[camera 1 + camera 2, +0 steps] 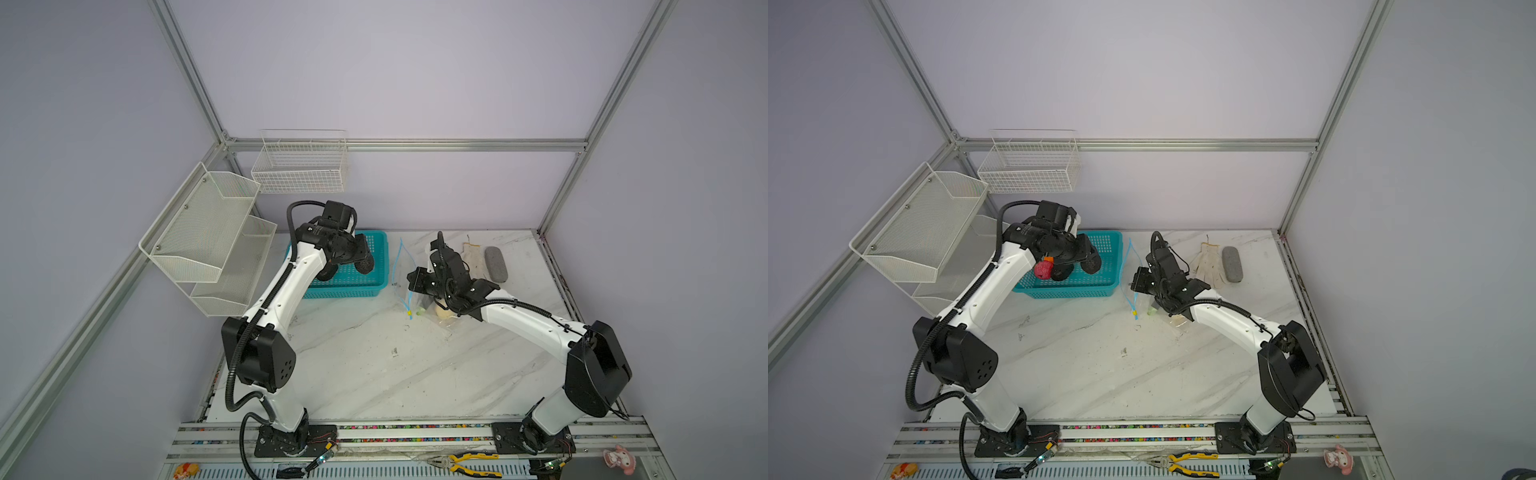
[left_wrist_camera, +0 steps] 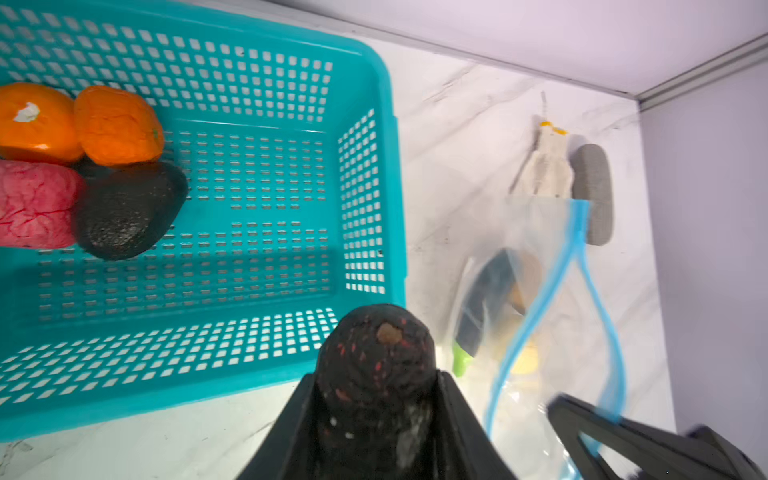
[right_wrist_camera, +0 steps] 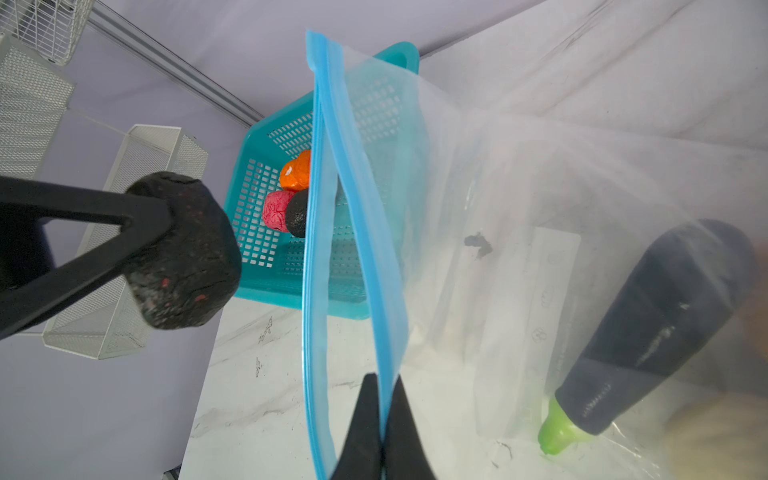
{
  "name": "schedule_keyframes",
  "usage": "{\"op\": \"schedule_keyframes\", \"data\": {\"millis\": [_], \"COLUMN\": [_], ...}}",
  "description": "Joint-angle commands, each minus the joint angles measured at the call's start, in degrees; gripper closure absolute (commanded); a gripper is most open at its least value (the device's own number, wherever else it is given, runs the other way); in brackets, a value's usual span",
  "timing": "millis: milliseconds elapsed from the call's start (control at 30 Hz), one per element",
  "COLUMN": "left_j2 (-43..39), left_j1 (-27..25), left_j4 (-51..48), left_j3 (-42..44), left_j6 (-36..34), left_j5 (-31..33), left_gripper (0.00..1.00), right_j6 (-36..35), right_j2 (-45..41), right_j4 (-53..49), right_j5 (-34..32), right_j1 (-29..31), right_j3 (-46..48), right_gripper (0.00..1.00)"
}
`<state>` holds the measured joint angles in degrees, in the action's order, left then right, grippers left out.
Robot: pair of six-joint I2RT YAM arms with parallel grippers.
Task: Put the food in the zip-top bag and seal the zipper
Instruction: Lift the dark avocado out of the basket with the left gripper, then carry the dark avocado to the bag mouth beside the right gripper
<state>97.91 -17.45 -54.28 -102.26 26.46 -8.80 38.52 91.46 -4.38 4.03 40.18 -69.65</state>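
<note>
My left gripper (image 2: 376, 390) is shut on a black-brown lump (image 2: 374, 357) of food, held by the teal basket's (image 2: 365, 83) edge toward the zip-top bag (image 3: 519, 208). In both top views this gripper (image 1: 362, 259) (image 1: 1090, 257) hangs over the basket. Two orange balls (image 2: 118, 124), a pink ball (image 2: 33, 203) and a black ball (image 2: 129, 212) lie in the basket. My right gripper (image 3: 382, 382) is shut on the light-blue zipper (image 3: 365, 216), holding the mouth open. A dark eggplant (image 3: 665, 324) and a cream ball (image 1: 442, 313) lie in the bag. The yellow slider (image 1: 409, 312) rests at the strip's near end.
A cream glove (image 1: 473, 255) and a grey oblong block (image 1: 496, 264) lie behind the bag. White mesh shelves (image 1: 208, 232) hang at the left and a wire basket (image 1: 301, 164) on the back wall. Pliers (image 1: 465, 463) lie on the front rail.
</note>
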Motion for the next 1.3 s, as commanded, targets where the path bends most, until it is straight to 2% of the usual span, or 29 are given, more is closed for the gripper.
{"op": "schedule_keyframes", "data": {"millis": [0,167,267,467,667,1267], "left_j2": [-3.8,-6.8,-7.2,-7.2,-4.7,-0.1], "left_j1": [-1.2,-3.8,-5.5,-7.1,-8.8,-10.5], "left_j4": [4.8,10.4,11.7,16.2,18.2,18.3], "left_j3": [4.2,7.9,8.5,11.4,10.6,9.2], "left_j6": [1.7,4.8,5.3,5.7,5.3,3.4], "left_j5": [-5.4,-12.7,-14.0,-14.3,-14.2,-8.5], "left_gripper": [0.75,0.76,0.76,0.77,0.77,0.78], "right_j6": [0.8,1.3,1.3,1.3,1.4,1.6], "right_j2": [0.6,0.8,0.6,-0.6,-3.1,-7.4], "right_j4": [0.1,-0.1,-0.3,-0.4,-0.6,-1.2], "right_j5": [0.3,0.3,0.3,0.4,-0.1,-0.3], "right_j1": [0.2,0.2,0.2,0.2,0.2,0.2], "right_j3": [-1.9,-2.4,-2.7,-2.6,-1.9,-0.8], "right_gripper": [1.0,1.0,1.0,1.0,1.0,1.0]}}
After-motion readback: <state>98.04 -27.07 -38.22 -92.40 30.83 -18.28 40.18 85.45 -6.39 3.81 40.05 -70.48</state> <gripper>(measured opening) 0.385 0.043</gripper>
